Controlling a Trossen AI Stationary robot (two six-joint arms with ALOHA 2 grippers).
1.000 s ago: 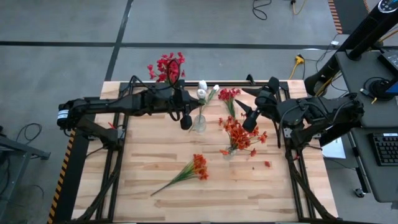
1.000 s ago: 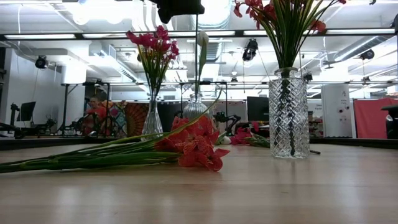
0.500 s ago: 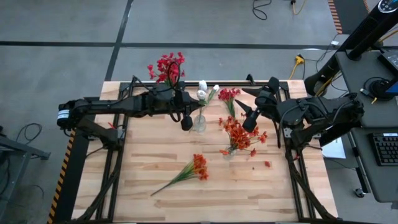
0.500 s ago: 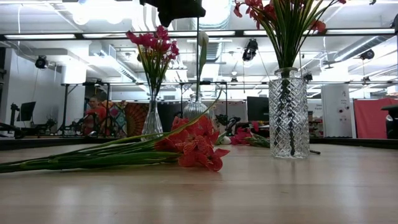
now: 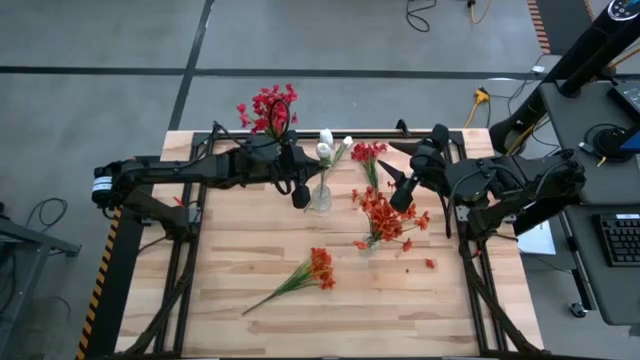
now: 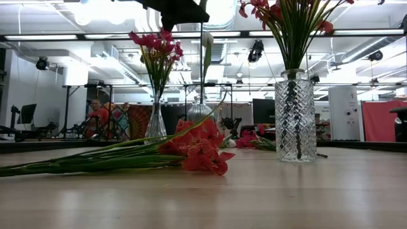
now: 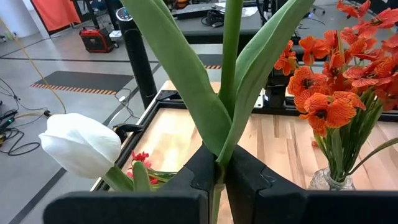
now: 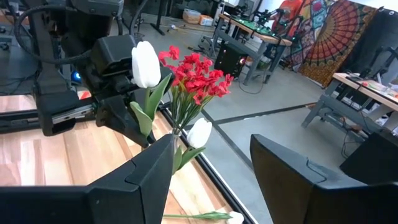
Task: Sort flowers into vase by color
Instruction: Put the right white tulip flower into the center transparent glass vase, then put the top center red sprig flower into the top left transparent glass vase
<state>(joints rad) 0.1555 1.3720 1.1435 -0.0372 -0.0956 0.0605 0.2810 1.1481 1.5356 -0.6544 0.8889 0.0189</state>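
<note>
— Where are the flowers placed at present?

— Presently a white-bud stem (image 7: 231, 68) is pinched by its green stalk between the closed fingers of the left gripper (image 5: 299, 196), with its lower end in the small clear vase (image 5: 321, 199) near the middle of the table's far edge. A crimson bunch (image 5: 268, 108) is stood in a vase by the far edge, an orange-red bunch (image 5: 385, 218) is held in the cut-glass vase (image 6: 295, 116) toward the right edge, one orange-red stem (image 5: 305, 275) is left lying flat near the middle of the table (image 5: 250, 250), and another red stem (image 5: 368, 155) is laid by the far edge.

— And the right gripper (image 5: 402, 197)?

— It is hung over the orange-red bunch with its fingers spread and nothing gripped.

— How should such a stem be handled?

— It is judged to be light, thin and springy, with soft leaves and a top-heavy head. It is best taken low on the stalk, below the leaves, so that the end can be steered into a narrow vase neck without the bud being crushed.

— Can any label or writing be read?

— None can be made out.
</note>
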